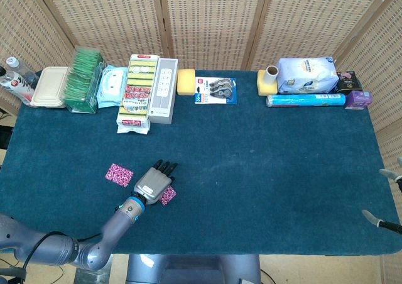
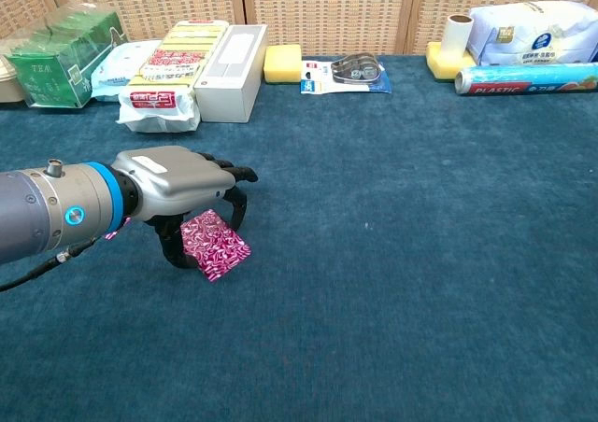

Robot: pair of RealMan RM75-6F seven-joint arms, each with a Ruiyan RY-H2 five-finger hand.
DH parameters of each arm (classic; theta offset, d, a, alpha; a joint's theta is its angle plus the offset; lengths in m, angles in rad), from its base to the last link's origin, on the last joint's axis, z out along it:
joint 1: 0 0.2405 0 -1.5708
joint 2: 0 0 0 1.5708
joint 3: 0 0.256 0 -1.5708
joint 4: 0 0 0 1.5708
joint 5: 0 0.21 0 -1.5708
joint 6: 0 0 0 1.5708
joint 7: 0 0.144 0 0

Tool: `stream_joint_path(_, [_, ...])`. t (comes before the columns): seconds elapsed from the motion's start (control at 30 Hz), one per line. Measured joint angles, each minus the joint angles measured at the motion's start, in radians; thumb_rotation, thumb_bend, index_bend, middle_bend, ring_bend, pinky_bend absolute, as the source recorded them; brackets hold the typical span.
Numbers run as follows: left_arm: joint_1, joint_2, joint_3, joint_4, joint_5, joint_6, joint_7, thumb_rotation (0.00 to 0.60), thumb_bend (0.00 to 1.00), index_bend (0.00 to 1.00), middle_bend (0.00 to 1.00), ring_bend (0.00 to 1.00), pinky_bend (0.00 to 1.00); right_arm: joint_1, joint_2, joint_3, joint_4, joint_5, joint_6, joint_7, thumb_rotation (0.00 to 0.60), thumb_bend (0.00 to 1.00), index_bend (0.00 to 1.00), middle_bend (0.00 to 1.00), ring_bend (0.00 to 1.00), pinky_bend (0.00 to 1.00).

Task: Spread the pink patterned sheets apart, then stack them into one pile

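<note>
Two stacked pink patterned sheets lie under the left robot hand [image 2: 177, 187], fingers curled onto them; another sheet [image 1: 119, 174] lies apart.

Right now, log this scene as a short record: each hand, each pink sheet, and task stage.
left hand: over the near pink sheets, fingers curled down around them; whether it grips is unclear
far pink sheet: flat on the table, apart from the hand
right hand: at the table's right edge, only fingertips show
stage: two sheets stacked, one still apart
</note>
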Motion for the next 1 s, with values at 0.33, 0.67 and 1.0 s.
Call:
stream_joint_path(0.33, [-0.016,-0.001,0.012,-0.024,-0.033,0.038,0.056,0.6,0.21,0.34,0.0,0.0,0.05,-0.001,-0.001,0.001,-0.002,0.002,0.003,-0.003,0.6,0.0,0.21,0.0,0.0,0.0])
stream_joint_path(0.67, [-0.033,0.004,0.008,-0.071,-0.087,0.089,0.11,0.6,0.17,0.24,0.0,0.0,0.05,0.0,-0.002,0.0,-0.005,-0.005,0.006,-0.007,0.6,0.0,0.21,0.0,0.0,0.0])
stream_joint_path(1.0, [-0.033,0.024,0.001,-0.091,-0.082,0.085,0.081,0.6,0.17,0.24,0.0,0.0,0.05,-0.001,-0.003,0.002,-0.01,0.002,0.005,-0.016,0.6,0.0,0.21,0.0,0.0,0.0])
